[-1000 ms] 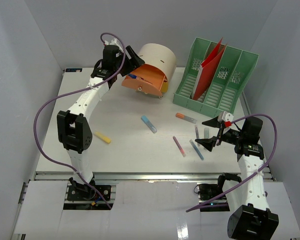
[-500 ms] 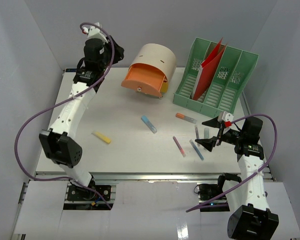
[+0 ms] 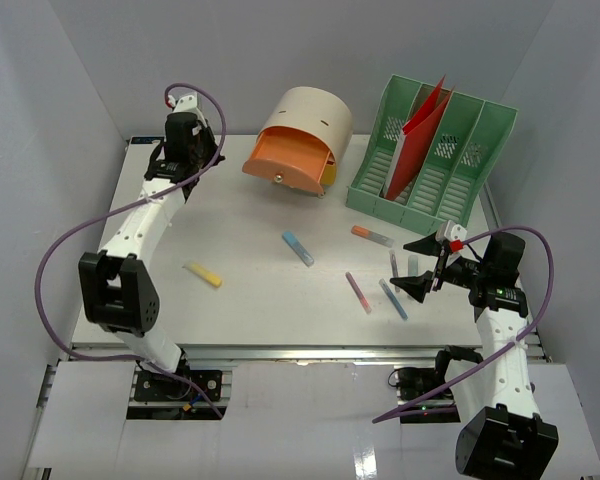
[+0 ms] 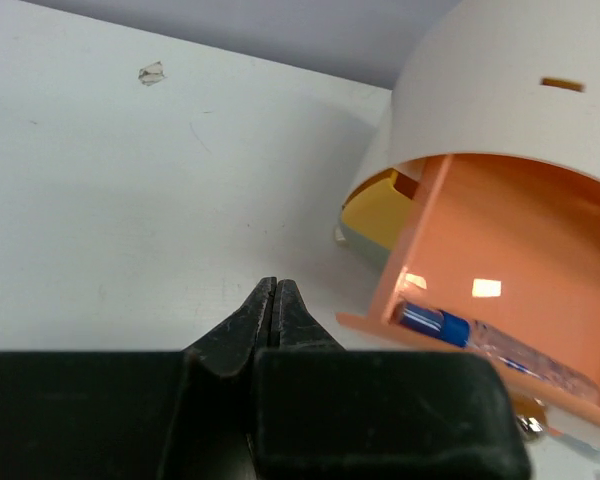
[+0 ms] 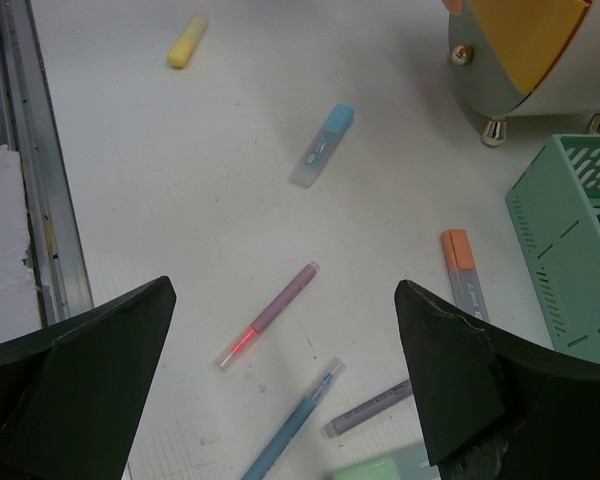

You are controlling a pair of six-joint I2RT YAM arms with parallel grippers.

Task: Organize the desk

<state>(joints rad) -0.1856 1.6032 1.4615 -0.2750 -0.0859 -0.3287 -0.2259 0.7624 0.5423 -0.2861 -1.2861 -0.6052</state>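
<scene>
Inspector: Status of the surface [image 3: 240, 310]?
Clerk: It is lying flat ahead of both arm bases, carrying the green file rack [image 3: 490, 135] far right and the cream drawer unit [image 3: 310, 120] far centre, its orange drawer [image 4: 500, 230] standing open.
Inspector: Grippers?
Clerk: The left gripper [image 4: 275, 292] is sitting clenched, empty, beside the drawer. The right gripper [image 5: 283, 292] is hanging spread wide above a pink pen [image 5: 275, 310] and a blue pen [image 5: 290, 425].
</scene>
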